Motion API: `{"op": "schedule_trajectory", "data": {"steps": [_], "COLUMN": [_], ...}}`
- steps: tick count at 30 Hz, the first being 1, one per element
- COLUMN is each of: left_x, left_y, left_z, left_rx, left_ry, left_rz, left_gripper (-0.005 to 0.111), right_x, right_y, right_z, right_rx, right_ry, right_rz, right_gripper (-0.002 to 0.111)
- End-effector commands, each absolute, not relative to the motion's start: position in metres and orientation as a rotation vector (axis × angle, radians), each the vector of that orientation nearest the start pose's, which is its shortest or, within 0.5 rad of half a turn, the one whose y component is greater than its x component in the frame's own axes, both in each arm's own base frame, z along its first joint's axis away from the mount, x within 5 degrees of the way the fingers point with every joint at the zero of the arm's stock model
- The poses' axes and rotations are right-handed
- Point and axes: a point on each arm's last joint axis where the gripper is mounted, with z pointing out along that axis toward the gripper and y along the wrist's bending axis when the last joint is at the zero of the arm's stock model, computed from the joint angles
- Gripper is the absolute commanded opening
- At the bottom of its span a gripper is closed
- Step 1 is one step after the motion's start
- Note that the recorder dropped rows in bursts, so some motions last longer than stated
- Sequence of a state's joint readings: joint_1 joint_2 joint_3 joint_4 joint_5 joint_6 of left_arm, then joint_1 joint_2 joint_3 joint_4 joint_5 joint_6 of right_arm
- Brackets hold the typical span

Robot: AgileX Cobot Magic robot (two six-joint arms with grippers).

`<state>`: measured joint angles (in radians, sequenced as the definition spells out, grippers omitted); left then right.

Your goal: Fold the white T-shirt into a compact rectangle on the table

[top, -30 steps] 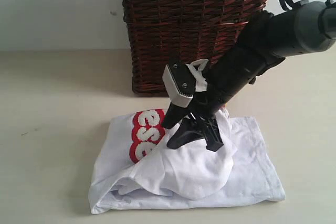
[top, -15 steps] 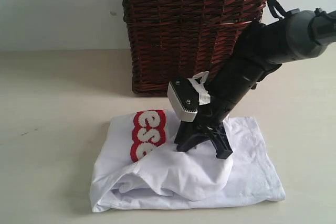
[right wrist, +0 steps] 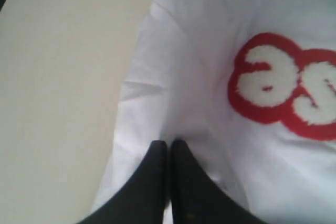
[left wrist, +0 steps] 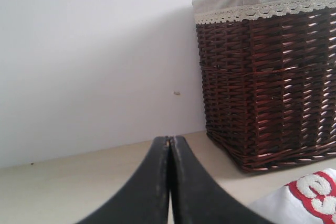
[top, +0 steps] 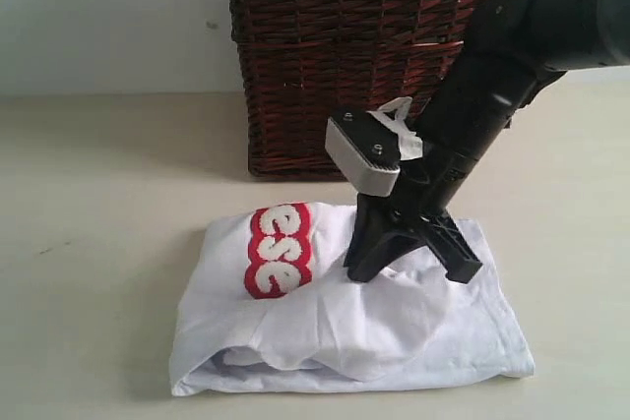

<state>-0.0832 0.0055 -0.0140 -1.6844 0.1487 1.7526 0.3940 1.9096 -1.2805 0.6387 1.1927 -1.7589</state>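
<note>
The desk (top: pixel 89 243) is wide and cream. The dark wicker basket (top: pixel 325 56) with its lace liner (left wrist: pixel 262 9) stands at the back edge, against the wall. The white T-shirt (top: pixel 325 322) lies in front of the basket, near the front edge. It is already a rough rectangle, but the layers at its front are loose. My right tool (right wrist: pixel 168 142) is down on the cloth with its tips pressed together. Creases run toward the tips, so I judge that it pinches a thin fold, probably to pull that layer flat. My left tool (left wrist: pixel 169 139) is pressed together on nothing and stays off the shirt, I think to keep clear. On the shirt I can read only "ese" (top: pixel 278 248), fuzzy white letters with a red outline.
</note>
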Motion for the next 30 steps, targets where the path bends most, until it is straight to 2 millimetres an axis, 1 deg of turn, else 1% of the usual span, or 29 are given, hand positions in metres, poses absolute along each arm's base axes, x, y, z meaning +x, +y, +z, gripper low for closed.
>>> {"op": "schedule_trajectory", "data": {"steps": [1, 2, 4, 5, 10, 12, 13, 15, 17, 18, 19, 20, 21, 22, 24, 26, 28, 30], "left_x": [0.052, 0.052, 0.052, 0.052, 0.052, 0.052, 0.052, 0.052, 0.052, 0.052, 0.052, 0.052, 0.052, 0.052, 0.052, 0.052, 0.052, 0.052], "left_y": [-0.018, -0.018, -0.018, -0.018, -0.018, -0.018, -0.018, -0.018, -0.018, -0.018, -0.018, -0.018, -0.018, -0.018, -0.018, -0.018, -0.018, -0.018], "left_z": [0.221, 0.221, 0.221, 0.221, 0.221, 0.221, 0.221, 0.221, 0.221, 0.221, 0.221, 0.221, 0.221, 0.221, 0.221, 0.221, 0.221, 0.221], "left_rx": [0.232, 0.232, 0.232, 0.232, 0.232, 0.232, 0.232, 0.232, 0.232, 0.232, 0.232, 0.232, 0.232, 0.232, 0.232, 0.232, 0.232, 0.232], "left_ry": [1.431, 1.431, 1.431, 1.431, 1.431, 1.431, 1.431, 1.431, 1.431, 1.431, 1.431, 1.431, 1.431, 1.431, 1.431, 1.431, 1.431, 1.431], "left_rz": [-0.127, -0.127, -0.127, -0.127, -0.127, -0.127, -0.127, -0.127, -0.127, -0.127, -0.127, -0.127, -0.127, -0.127, -0.127, -0.127, -0.127, -0.127], "left_gripper": [0.0, 0.0, 0.0, 0.0, 0.0, 0.0, 0.0, 0.0, 0.0, 0.0, 0.0, 0.0, 0.0, 0.0, 0.0, 0.0, 0.0, 0.0], "right_x": [0.301, 0.302, 0.302, 0.302, 0.302, 0.299, 0.296, 0.286, 0.276, 0.268, 0.262, 0.255, 0.251, 0.251, 0.261, 0.278, 0.296, 0.308], "right_y": [0.171, 0.166, 0.163, 0.162, 0.162, 0.162, 0.161, 0.158, 0.153, 0.15, 0.148, 0.146, 0.146, 0.149, 0.154, 0.16, 0.164, 0.167], "right_z": [0.192, 0.19, 0.189, 0.189, 0.191, 0.194, 0.196, 0.199, 0.201, 0.203, 0.207, 0.215, 0.224, 0.239, 0.253, 0.262, 0.257, 0.24], "right_rx": [-2.287, -2.303, -2.334, -2.339, -2.235, -2.225, -2.219, -2.257, -2.321, -2.366, -2.378, -2.357, -2.332, -2.226, -2.041, -1.829, -1.68, -1.64], "right_ry": [1.838, 1.916, 1.927, 1.927, 2.068, 2.059, 2.057, 2.003, 1.916, 1.845, 1.817, 1.802, 1.784, 1.749, 1.708, 1.678, 1.689, 1.739], "right_rz": [0.71, 0.653, 0.612, 0.608, 0.617, 0.625, 0.633, 0.638, 0.639, 0.635, 0.628, 0.626, 0.616, 0.548, 0.42, 0.299, 0.231, 0.222], "right_gripper": [0.0, 0.0, 0.0, 0.0, 0.0, 0.0, 0.003, 0.015, 0.027, 0.034, 0.039, 0.042, 0.043, 0.042, 0.039, 0.031, 0.017, 0.002]}}
